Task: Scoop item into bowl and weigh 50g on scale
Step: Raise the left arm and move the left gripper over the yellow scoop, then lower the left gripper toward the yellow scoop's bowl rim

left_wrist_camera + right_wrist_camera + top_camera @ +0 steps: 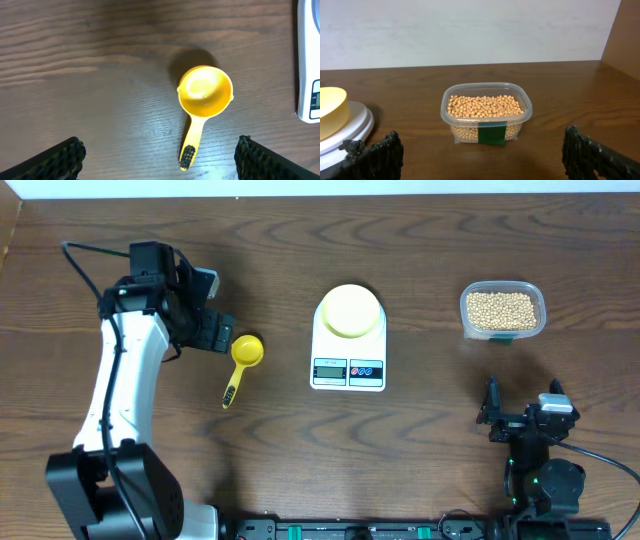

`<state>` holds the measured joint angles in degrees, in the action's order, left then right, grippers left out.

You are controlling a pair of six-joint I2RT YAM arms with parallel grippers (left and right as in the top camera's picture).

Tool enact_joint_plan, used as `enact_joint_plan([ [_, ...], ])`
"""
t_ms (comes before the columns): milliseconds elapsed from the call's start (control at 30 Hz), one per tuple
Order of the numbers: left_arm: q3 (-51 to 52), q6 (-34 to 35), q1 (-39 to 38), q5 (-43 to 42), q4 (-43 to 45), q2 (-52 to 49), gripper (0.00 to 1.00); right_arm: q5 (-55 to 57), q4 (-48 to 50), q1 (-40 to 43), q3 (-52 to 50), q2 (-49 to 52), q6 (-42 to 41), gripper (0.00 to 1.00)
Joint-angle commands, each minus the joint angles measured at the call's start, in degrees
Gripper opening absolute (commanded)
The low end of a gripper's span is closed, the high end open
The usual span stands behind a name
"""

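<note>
Cannot read the digits on the scale [348, 352] from overhead: only a small grey display and two round buttons, too small for any writing to show. In the left wrist view, just its white edge at the right border, with a sliver of the display cut off by the frame. In the right wrist view, only part of the round platform at the lower left, partly behind a black finger [375, 157].

Centred on that platform, the pale yellow-green bowl [350, 310]. From above, a plain pale disc. From the right wrist, cut by the left border, inside hidden.

Far right on the table [420, 450], well apart from the scale, a clear plastic tub [535, 312] filled with tan beans [500, 307]. On the tub's front wall, a dark green label [492, 135] with no print to make out, hiding the beans behind it.

Just left of the scale, a yellow scoop [246, 350] lying flat, cup upward and bare, handle pointing to the near edge. Black marks at the handle's end, too blurred to read.

Left gripper [222, 333] spread wide just beside the scoop's cup, gripping nothing. Only two black fingertips in its own camera, at the bottom corners.

Right gripper [523, 395] also spread wide and holding nothing, near the front edge, nearer than the tub, with most of the arm cut off by the bottom border.
</note>
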<state>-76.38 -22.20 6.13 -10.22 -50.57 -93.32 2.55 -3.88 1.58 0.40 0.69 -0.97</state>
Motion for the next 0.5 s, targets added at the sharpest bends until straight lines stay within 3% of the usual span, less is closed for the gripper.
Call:
enact_joint_plan([
  [0,-1.38,-1.29,0.17,-0.96,0.52,-1.53,0.98,-0.13,-0.22,0.15,-0.09,-0.26,0.63,0.99],
  [467,-1.36,-1.27,0.17,-0.96,3.08,-2.05,0.98,-0.13,-0.22,0.15,-0.09,-0.26,0.63,0.99],
])
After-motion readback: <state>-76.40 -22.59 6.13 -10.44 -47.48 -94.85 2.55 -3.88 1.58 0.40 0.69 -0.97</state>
